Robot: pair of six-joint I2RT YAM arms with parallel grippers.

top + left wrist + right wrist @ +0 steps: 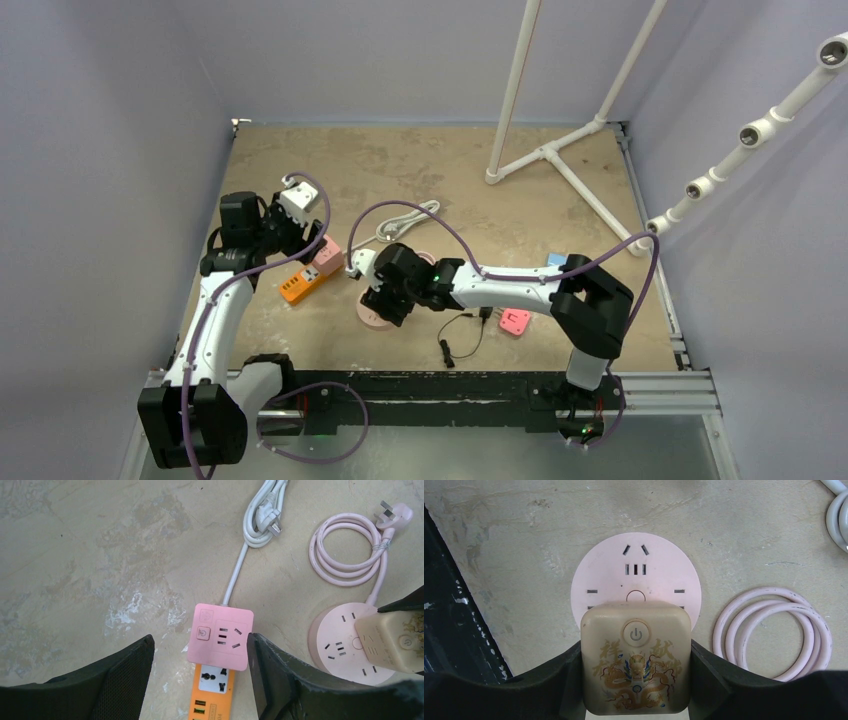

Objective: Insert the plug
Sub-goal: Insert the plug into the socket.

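Note:
My right gripper (635,667) is shut on the plug (635,660), a cream cube with a power button and a gold dragon print, one finger on each side. It hangs just above the near half of a round pink socket (609,570) lying flat on the table; whether it touches I cannot tell. From the top view, the right gripper (385,290) is over the round pink socket (372,318). My left gripper (200,652) is open above a pink square socket (220,635) that overlaps an orange power strip (212,700), with nothing held.
A white coiled cable (260,515) and a pink coiled cable (350,550) with its three-pin plug (395,514) lie beyond the sockets. A black cable (460,335) and a small pink block (515,321) sit near the front edge. A white pipe frame (545,150) stands at the back right.

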